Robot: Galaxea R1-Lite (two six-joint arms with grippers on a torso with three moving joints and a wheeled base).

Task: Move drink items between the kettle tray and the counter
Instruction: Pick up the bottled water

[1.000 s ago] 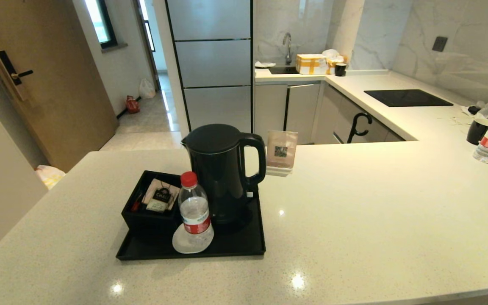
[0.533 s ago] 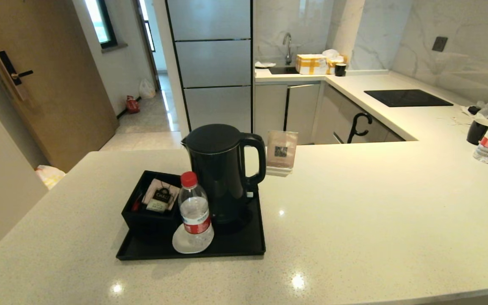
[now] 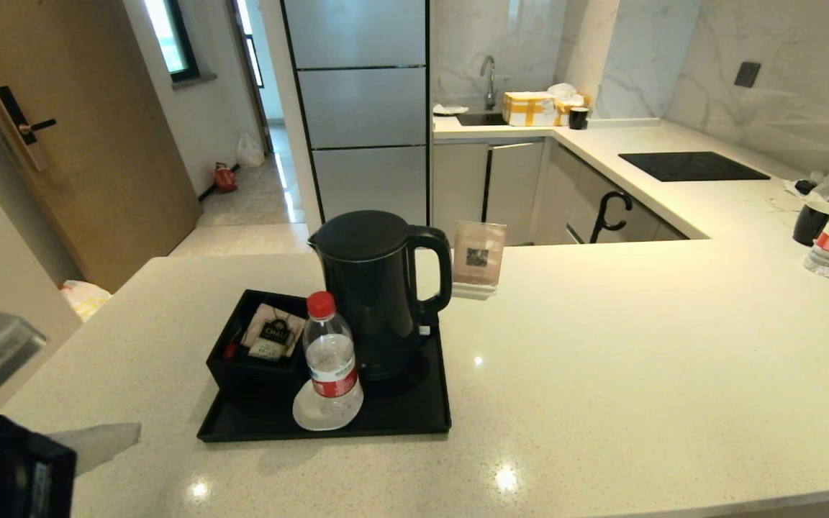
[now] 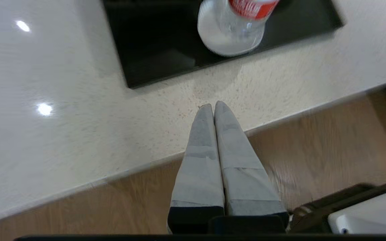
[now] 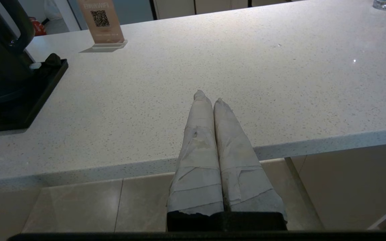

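The counter (image 3: pixel 601 360) is pale speckled stone in a kitchen with marble walls. On it lies the kettle tray (image 3: pixel 414 421), carrying the black kettle (image 3: pixel 375 288), a black box (image 3: pixel 242 370) of sachets marked "CHALI", and the water bottle (image 3: pixel 329 356), red-labelled, upon a white coaster (image 3: pixel 306 416). Behind the tray stands a QR-code sign (image 3: pixel 478 259). The left gripper (image 4: pixel 214 108), fingers pressed together and empty, hovers near the tray's front corner; the right gripper (image 5: pixel 208 97), likewise closed and empty, sits at the counter's edge.

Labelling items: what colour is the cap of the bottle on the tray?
Red; the water bottle's cap shows best in the head view.
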